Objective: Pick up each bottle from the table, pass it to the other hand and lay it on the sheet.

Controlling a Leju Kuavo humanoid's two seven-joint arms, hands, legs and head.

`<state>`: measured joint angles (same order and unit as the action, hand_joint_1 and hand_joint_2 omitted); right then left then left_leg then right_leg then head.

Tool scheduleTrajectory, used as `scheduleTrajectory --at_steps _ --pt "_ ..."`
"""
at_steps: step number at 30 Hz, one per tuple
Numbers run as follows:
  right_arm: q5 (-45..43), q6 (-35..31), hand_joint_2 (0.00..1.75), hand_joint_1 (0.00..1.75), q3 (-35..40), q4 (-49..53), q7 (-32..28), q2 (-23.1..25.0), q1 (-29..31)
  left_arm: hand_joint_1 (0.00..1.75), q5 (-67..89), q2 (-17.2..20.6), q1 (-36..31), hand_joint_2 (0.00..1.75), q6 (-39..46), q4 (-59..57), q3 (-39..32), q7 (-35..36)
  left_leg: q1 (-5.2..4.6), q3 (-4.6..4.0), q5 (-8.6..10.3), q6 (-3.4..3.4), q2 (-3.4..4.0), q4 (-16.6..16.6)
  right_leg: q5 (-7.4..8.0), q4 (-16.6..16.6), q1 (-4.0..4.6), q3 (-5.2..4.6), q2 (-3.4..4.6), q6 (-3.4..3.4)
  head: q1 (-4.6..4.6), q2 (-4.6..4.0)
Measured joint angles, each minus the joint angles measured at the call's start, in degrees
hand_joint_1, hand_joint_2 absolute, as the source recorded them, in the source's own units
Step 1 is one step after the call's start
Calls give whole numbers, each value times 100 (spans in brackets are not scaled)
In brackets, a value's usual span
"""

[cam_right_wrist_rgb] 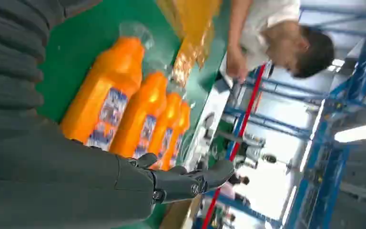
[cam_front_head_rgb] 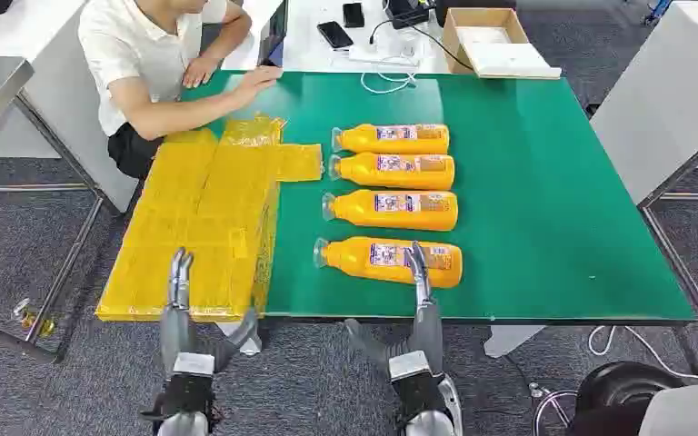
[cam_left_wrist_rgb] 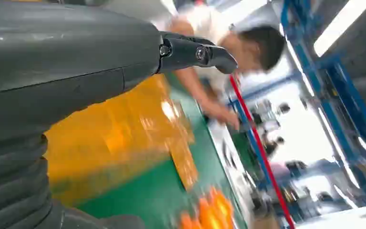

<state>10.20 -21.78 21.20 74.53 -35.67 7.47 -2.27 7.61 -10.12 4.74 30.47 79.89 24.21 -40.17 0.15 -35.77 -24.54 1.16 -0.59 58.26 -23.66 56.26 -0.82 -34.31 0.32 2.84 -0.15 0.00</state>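
On the green table point(cam_front_head_rgb: 527, 182) four orange bottles point(cam_front_head_rgb: 391, 138) lie on their sides in a column, clear caps pointing towards the yellow sheet point(cam_front_head_rgb: 200, 218), each with a blue-and-white label round its middle. The nearest bottle point(cam_front_head_rgb: 377, 259) lies close to the table's front edge, the other three beyond it, roughly parallel and just apart from one another. The sheet is glossy and crinkled, spread over the table's left part with its near edge hanging at the front; no bottle lies on it.

From the head view, the right hand point(cam_front_head_rgb: 418, 309) reaches up over the table's front edge with its fingers straight and together, their tips crossing the nearest bottle's labelled end; I cannot tell whether they touch it. The thumb stands out to the side, so the hand grips nothing. The left hand point(cam_front_head_rgb: 180, 309) is raised likewise, fingers extended over the sheet's near edge, thumb apart, holding nothing.

A person point(cam_front_head_rgb: 145, 54) in a white shirt sits at the far left corner, one hand on the table.

The right wrist view gives the bottles close: clear necks, orange contents, printed labels, blurred in the left wrist view, which shows the sheet's shine instead.
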Motion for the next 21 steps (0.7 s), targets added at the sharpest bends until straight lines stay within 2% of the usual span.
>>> scheduleTrajectory --at_steps 5,12,21 --pt "333 -342 175 0 -179 -182 -180 -26 163 0 -265 155 26 175 -167 48 513 -2 0 4 2 1 1 0 2 1 0 4 0 1 2 0" --pt "783 -536 175 0 -395 -197 -134 -89 271 0 -322 280 59 175 -547 210 698 81 0 2 1 1 1 0 1 1 0 1 0 1 0 0" --pt "1958 -956 175 0 -748 -919 441 -253 841 0 -119 330 38 175 -818 199 772 131 0 4 2 1 1 1 3 0 0 3 0 1 0 0"
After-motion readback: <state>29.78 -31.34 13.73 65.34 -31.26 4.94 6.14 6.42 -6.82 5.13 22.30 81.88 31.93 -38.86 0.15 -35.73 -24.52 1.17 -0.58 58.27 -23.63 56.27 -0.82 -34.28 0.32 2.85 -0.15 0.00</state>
